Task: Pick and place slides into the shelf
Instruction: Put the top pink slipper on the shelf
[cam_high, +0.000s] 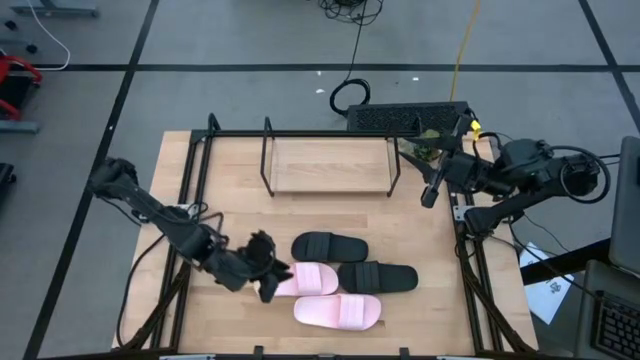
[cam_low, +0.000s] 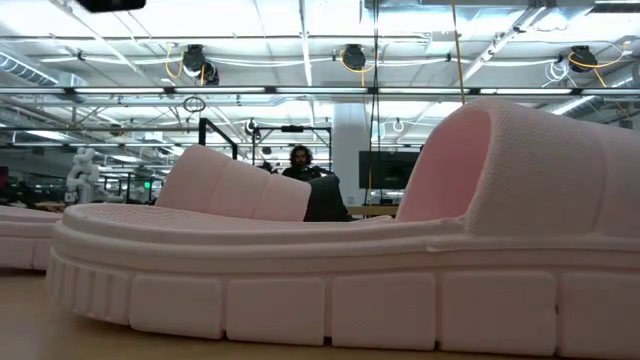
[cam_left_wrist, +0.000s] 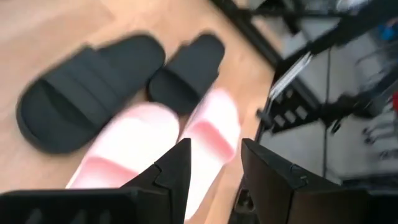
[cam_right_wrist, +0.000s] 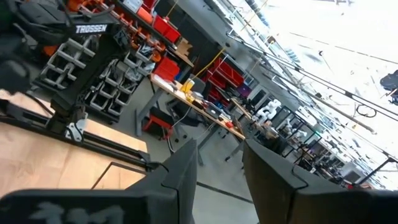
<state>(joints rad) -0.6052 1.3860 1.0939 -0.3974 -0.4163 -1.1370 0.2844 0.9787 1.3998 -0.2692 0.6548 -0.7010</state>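
Grey floor crossed by dark tape lines surrounds my work area, and across the room at table height I see ceiling lights, racks and a person (cam_low: 300, 160) seated far back. My light wood desk (cam_high: 230, 190) fills the middle, bordered by black rails. At its far edge stands the shelf (cam_high: 327, 165), a thin black rod frame over a pale board, its long side running left to right, with nothing on it. Nearer the front of the desk lie the four slides, clustered together, all with their long axes running roughly left to right. One black slide (cam_high: 329, 246) lies farthest back; the second black slide (cam_high: 378, 277) sits just right of and in front of it. One pink slide (cam_high: 307, 279) lies touching the left end of that second black one, and the other pink slide (cam_high: 338, 312) lies nearest the front edge, just beside it. My left gripper (cam_high: 268, 272) is raised over the left end of the rear pink slide, fingers (cam_left_wrist: 177, 171) parted and released, holding nothing. My right gripper (cam_high: 430, 195) waits raised by the shelf's right end, its fingers (cam_right_wrist: 186, 168) apart and empty.
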